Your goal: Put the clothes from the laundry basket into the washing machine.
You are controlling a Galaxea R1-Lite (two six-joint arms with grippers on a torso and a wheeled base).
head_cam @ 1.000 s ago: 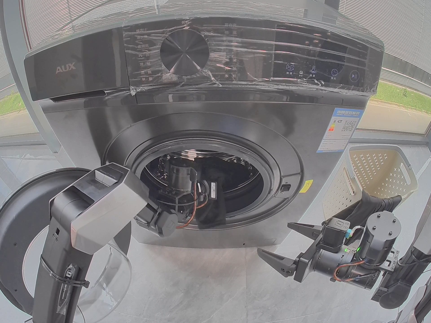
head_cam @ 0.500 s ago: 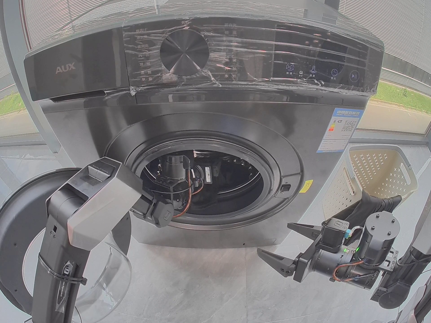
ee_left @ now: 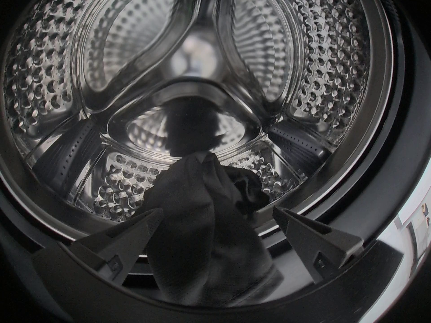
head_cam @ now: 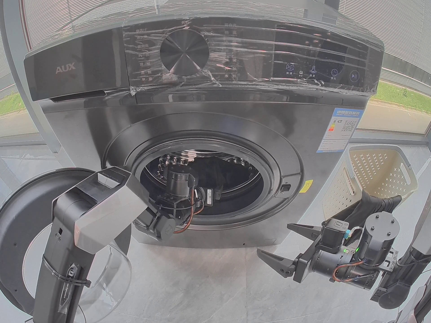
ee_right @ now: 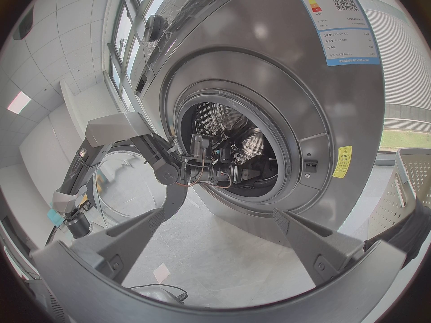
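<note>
The left gripper sits at the mouth of the washing machine with its fingers spread wide and nothing pinched between them, so the step in hand looks like letting go of a dark garment and backing out. The garment lies bunched just beyond and beneath the open fingers, its far end on the floor of the drum and its near end draped over the front lip of the opening. To do this well, the gripper should probably nudge that near end farther in, then draw straight back and keep its fingers apart so that no fold comes out with it. The right gripper hangs above the floor, also spread and empty, just beside the laundry basket, where another dark piece of clothing hangs over the rim.
</note>
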